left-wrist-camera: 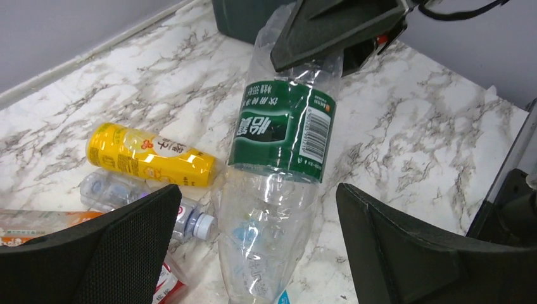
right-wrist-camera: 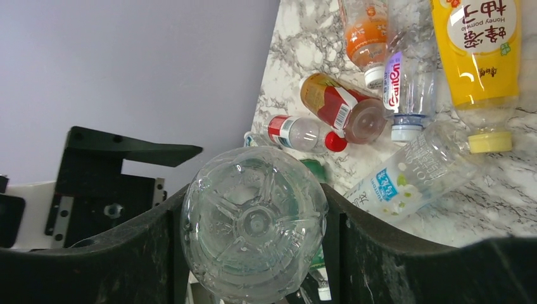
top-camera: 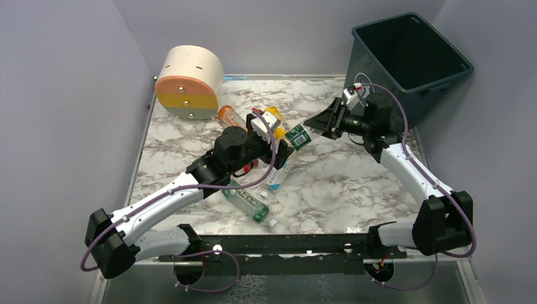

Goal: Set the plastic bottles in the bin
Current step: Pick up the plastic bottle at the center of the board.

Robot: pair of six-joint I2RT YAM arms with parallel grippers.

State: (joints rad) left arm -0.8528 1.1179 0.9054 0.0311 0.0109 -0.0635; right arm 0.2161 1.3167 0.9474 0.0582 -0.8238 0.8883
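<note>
Apparently right fingers (right-wrist-camera: 405,253) grip the green-labelled bottle (left-wrist-camera: 283,130).

Plain lavender-grey walls (top-camera: 63,95) enclose a white-and-grey marbled table (top-camera: 354,183); lighting seems soft and even.

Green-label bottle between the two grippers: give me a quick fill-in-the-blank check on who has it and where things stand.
1. The right gripper is clamped on the base of the clear bottle whose label is ____.
2. The left gripper stands ____, its fingers apart from that bottle on either side.
3. The bin stands at the far ____ corner of the table.
4. The yellow bottle lies on its ____ on the table.

Missing words: green; open; right; side.
</note>
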